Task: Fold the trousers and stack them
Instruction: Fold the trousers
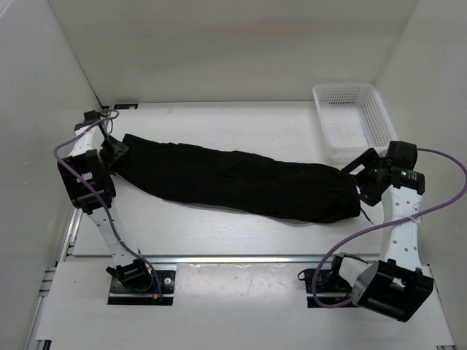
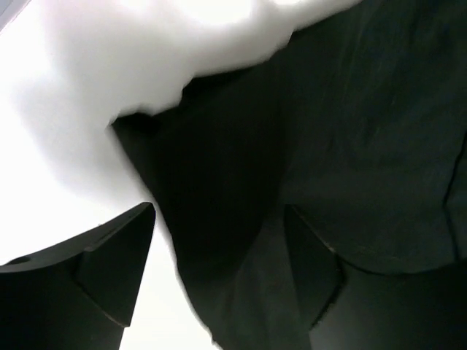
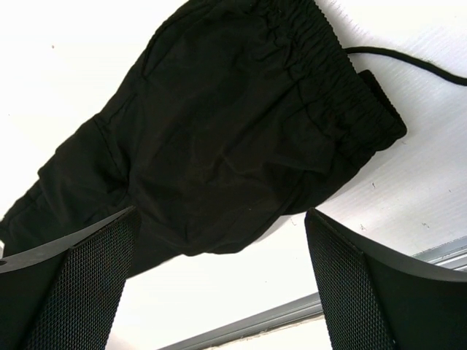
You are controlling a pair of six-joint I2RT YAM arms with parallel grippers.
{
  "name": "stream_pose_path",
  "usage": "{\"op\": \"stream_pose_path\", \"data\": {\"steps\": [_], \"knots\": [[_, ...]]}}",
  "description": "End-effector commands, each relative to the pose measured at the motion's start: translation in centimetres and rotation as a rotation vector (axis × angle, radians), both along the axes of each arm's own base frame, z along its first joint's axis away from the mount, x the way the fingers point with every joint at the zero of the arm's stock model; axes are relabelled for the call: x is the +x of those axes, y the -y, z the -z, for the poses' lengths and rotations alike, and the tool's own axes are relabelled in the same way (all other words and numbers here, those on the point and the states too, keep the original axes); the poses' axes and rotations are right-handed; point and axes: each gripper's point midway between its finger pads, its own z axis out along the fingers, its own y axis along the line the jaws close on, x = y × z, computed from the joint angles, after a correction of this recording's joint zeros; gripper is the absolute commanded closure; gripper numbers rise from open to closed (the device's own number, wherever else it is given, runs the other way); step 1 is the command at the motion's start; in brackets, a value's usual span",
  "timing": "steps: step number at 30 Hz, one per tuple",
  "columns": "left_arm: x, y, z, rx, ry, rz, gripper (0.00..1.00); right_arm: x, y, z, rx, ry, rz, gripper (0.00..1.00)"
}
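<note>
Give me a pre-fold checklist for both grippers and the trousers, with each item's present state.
1. Trousers stretched along the table, legs together: ok.
2. Left gripper open, with leg-end fabric in its gap: ok.
3. Right gripper open over the waistband: ok.
4. Cloth clamped at either end: not ok, neither gripper has shut.
5. Cord tucked in: not ok, it trails past the waistband.
</note>
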Motion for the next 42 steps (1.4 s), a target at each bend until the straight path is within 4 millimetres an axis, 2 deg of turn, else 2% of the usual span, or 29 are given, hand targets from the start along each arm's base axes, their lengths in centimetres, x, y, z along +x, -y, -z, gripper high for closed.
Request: {"op": "stream_pose_path", "data": {"steps": [1, 3, 6, 7, 10, 11, 12, 13, 14, 15, 16, 17, 19, 20, 21, 23, 24, 28, 29, 31, 32, 34, 35, 38, 39, 40, 41, 42], "knots": [[2.2, -1.1, -0.7, 0.026, 0.06, -0.018, 0.19, 0.7, 0.0, -1.5, -0.012, 0.052, -0.027, 0.03], [2.3, -1.4, -0.7, 0.037, 0.067, -0.034, 0.19, 0.5, 0.0, -1.7, -0.012, 0.052, -0.027, 0.03], [2.1, -1.7, 0.3, 0.029, 0.045, -0.043, 0.19, 0.4, 0.1, -1.6, -0.02, 0.049, -0.021, 0.03], [1.9, -1.6, 1.5, 0.021, 0.021, -0.043, 0.21, 0.4, 0.1, -1.6, -0.02, 0.049, -0.021, 0.03], [1.2, -1.3, 2.6, 0.005, -0.007, -0.063, 0.32, 0.4, 0.1, -1.6, -0.02, 0.049, -0.021, 0.03], [1.1, -1.5, 3.1, 0.01, -0.022, -0.066, 0.37, 0.4, 0.1, -1.6, -0.02, 0.049, -0.021, 0.03], [1.1, -1.5, 3.1, 0.011, -0.022, -0.066, 0.46, 0.4, 0.3, -1.6, -0.027, 0.046, -0.015, 0.03], [1.0, -1.7, 3.2, 0.022, -0.026, -0.069, 0.72, 0.4, 0.3, -1.6, -0.027, 0.046, -0.015, 0.03], [1.2, -1.8, 1.9, 0.031, 0.001, -0.069, 0.85, 0.3, 0.3, -1.8, -0.03, 0.055, -0.015, 0.03], [1.3, -2.0, 1.2, 0.048, 0.012, -0.074, 0.9, 0.1, 0.2, -1.7, -0.027, 0.045, -0.015, 0.03], [1.4, -2.3, 0.3, 0.065, 0.029, -0.077, 0.9, 0.1, 0.2, -1.7, -0.027, 0.045, -0.015, 0.03], [1.5, -2.5, -1.9, 0.092, 0.071, -0.07, 0.9, 0.1, 0.2, -1.7, -0.027, 0.045, -0.015, 0.03], [1.8, -3.2, -4.9, 0.144, 0.123, -0.055, 0.9, 0.0, 0.2, -1.9, -0.03, 0.054, -0.015, 0.03], [1.9, -2.8, -7.7, 0.166, 0.178, -0.041, 0.9, 0.0, 0.1, -2.1, -0.033, 0.062, -0.015, 0.03], [1.8, -3.0, -9.0, 0.187, 0.2, -0.035, 0.9, 0.0, 0.1, -2.1, -0.033, 0.062, -0.015, 0.03], [1.9, -1.7, -11.7, 0.209, 0.249, 0.011, 0.9, -0.1, 0.1, -2.3, -0.036, 0.071, -0.015, 0.03], [1.8, -1.2, -14.0, 0.228, 0.296, 0.028, 0.9, -0.2, 0.1, -1.9, -0.032, 0.061, -0.015, 0.03], [1.8, 4.2, -17.7, 0.272, 0.375, 0.169, 0.9, -0.2, -0.1, -1.9, -0.028, 0.072, -0.021, 0.03], [1.6, 7.1, -17.6, 0.272, 0.367, 0.232, 0.9, -0.2, -0.2, -1.7, -0.021, 0.073, -0.026, 0.03], [0.9, 9.9, -18.5, 0.28, 0.386, 0.291, 0.9, -0.4, -0.3, -1.6, -0.021, 0.074, -0.026, 0.03], [0.6, 12.9, -17.9, 0.281, 0.377, 0.362, 0.9, -0.5, -0.3, -1.8, -0.024, 0.084, -0.026, 0.03], [-0.8, 15.4, -17.3, 0.314, 0.342, 0.426, 0.9, -0.7, -0.4, -1.7, -0.025, 0.086, -0.026, 0.03], [-1.4, 19.0, -16.7, 0.299, 0.339, 0.487, 0.9, -0.9, -0.4, -1.2, -0.027, 0.075, -0.033, 0.03], [-3.9, 23.6, -13.3, 0.306, 0.248, 0.597, 0.9, -0.9, -0.4, -1.2, -0.029, 0.082, -0.033, 0.03], [-5.2, 26.9, -12.4, 0.294, 0.233, 0.684, 0.9, -0.9, -0.6, -1.4, -0.025, 0.093, -0.039, 0.03], [-6.2, 28.3, -11.4, 0.307, 0.202, 0.735, 0.83, -0.9, -0.6, -1.4, -0.025, 0.093, -0.039, 0.03], [-7.8, 29.0, -9.6, 0.33, 0.113, 0.771, 0.62, -1.1, -0.6, -1.1, -0.022, 0.084, -0.039, 0.03], [-8.5, 31.0, -10.2, 0.359, 0.122, 0.818, 0.5, -1.1, -0.7, -1.3, -0.026, 0.094, -0.039, 0.03]]}}
